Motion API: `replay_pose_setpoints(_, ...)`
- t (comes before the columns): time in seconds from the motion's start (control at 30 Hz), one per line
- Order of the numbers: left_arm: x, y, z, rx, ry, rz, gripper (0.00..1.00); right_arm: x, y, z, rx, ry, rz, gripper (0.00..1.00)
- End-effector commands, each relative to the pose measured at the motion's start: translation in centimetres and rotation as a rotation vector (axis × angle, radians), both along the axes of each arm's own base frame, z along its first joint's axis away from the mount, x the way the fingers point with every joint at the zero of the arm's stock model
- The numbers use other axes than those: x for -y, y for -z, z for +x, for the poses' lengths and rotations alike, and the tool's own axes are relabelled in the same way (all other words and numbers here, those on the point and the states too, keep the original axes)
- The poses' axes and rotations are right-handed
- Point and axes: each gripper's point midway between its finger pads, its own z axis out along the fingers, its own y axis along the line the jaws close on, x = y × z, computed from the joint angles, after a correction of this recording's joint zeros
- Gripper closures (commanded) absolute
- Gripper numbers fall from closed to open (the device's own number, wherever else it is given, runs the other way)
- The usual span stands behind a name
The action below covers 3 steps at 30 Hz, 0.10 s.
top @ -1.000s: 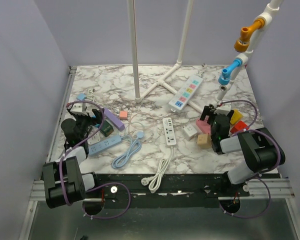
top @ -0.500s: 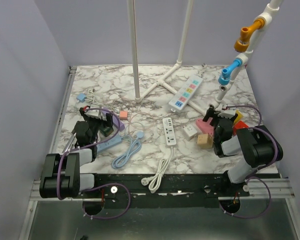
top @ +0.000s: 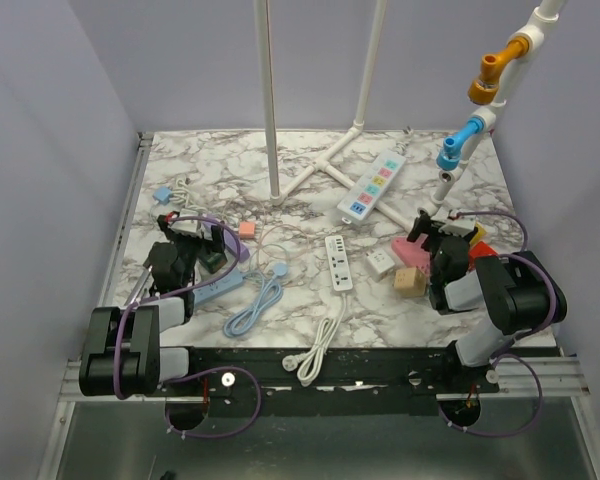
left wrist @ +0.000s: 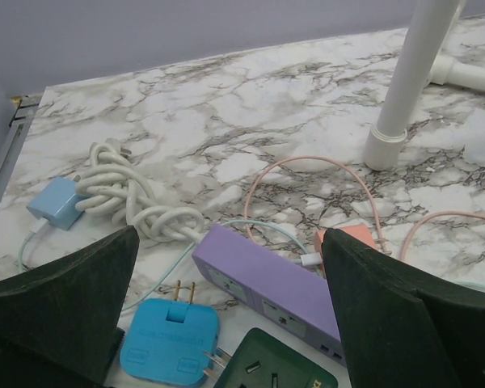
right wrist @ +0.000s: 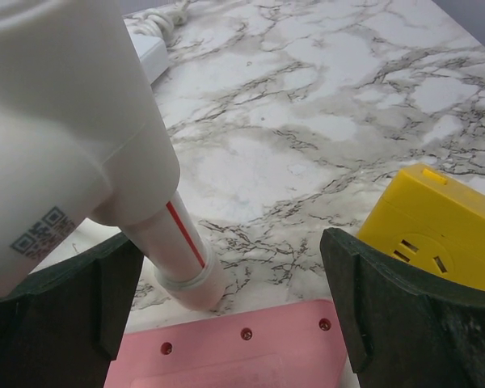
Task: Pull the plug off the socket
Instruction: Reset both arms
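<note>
In the left wrist view a blue plug adapter lies flat on the marble, with one pair of prongs pointing away and another pair touching a dark green socket block. A purple power strip lies just beyond them. My left gripper is open and empty, its fingers on either side of these three; in the top view it sits at the table's left. My right gripper is open and empty over a pink block, next to a white pipe foot; in the top view it is at the right.
A coiled white cable with a light blue charger lies far left. A white stand pole rises behind. Also here are a light blue strip, a white strip, a colourful strip, a yellow socket block and a tan cube.
My left gripper has moved right over the green block and purple strip. My right gripper has shifted slightly back toward the pipe. Little moved in the last half second.
</note>
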Motion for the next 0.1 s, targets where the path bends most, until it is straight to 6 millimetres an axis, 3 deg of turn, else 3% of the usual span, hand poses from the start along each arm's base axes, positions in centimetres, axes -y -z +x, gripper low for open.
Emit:
replay_pose_setpoints(0.0, -0.31, -1.09, 0.42, 0.037, -0.018, 0.005, 0.02, -0.02, -1.04, 0.14, 0.048, -0.008, 0.007, 0.00)
replay_pose_setpoints(0.07, -0.35, -1.15, 0.31, 0.043, -0.020, 0.005, 0.02, 0.01, -1.08, 0.14, 0.051, -0.009, 0.005, 0.00)
